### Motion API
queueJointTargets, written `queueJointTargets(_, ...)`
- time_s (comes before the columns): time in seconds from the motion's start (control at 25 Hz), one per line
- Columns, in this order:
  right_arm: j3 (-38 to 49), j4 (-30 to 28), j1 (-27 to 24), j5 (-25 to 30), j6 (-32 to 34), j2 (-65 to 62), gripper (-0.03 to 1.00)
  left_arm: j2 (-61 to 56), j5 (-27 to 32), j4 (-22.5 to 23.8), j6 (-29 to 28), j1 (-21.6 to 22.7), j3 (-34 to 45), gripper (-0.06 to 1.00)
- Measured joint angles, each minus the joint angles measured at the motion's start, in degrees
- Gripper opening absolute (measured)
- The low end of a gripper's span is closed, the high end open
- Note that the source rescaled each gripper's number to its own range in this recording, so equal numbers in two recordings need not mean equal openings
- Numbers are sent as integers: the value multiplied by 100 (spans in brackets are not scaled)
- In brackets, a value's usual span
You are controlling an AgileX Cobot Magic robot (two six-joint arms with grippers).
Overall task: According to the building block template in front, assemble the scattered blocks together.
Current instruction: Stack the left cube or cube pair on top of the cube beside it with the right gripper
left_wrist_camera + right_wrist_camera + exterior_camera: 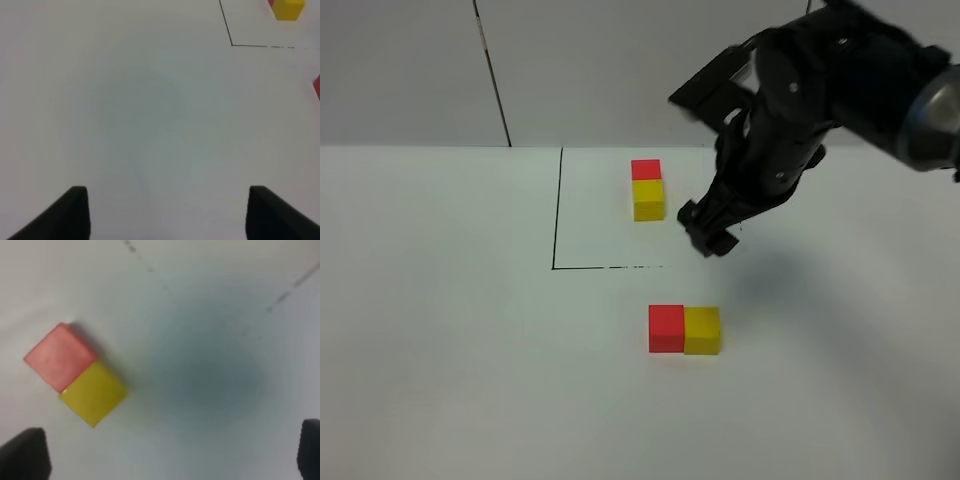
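Observation:
The template, a red cube (pixel 646 169) joined to a yellow cube (pixel 649 199), stands inside the thin black outline (pixel 555 220). The scattered red cube (pixel 666 328) and yellow cube (pixel 702 331) sit side by side and touching in front of the outline. They also show in the right wrist view, red (pixel 60 356) and yellow (pixel 94 394). My right gripper (pixel 710 232) hangs above the table, right of the template, open and empty (pixel 167 455). My left gripper (pixel 165 215) is open and empty over bare table. It is out of the exterior view.
The white table (pixel 440 350) ends at a grey wall with a dark seam (pixel 492 70) behind it. The left wrist view shows the outline's corner (pixel 231 45), the template's yellow cube (pixel 287 9) and a sliver of the scattered red cube (pixel 317 85).

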Motion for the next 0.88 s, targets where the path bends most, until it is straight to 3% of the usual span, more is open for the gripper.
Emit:
queueJointTargets(0.16, 450, -183, -222, -396, 1169, -766, 99, 0, 0, 0, 0, 0, 0, 47)
queueJointTargets(0.44, 2510, -516, -402, -2057, 2944, -2485, 99, 0, 0, 0, 0, 0, 0, 47)
queueJointTargets(0.64, 3612, -539, -402, -2900, 3200, -3261, 99, 0, 0, 0, 0, 0, 0, 47)
queueJointTargets(0.88, 3750, -574, -397, -3218, 2760, -3276, 98, 0, 0, 0, 0, 0, 0, 47)
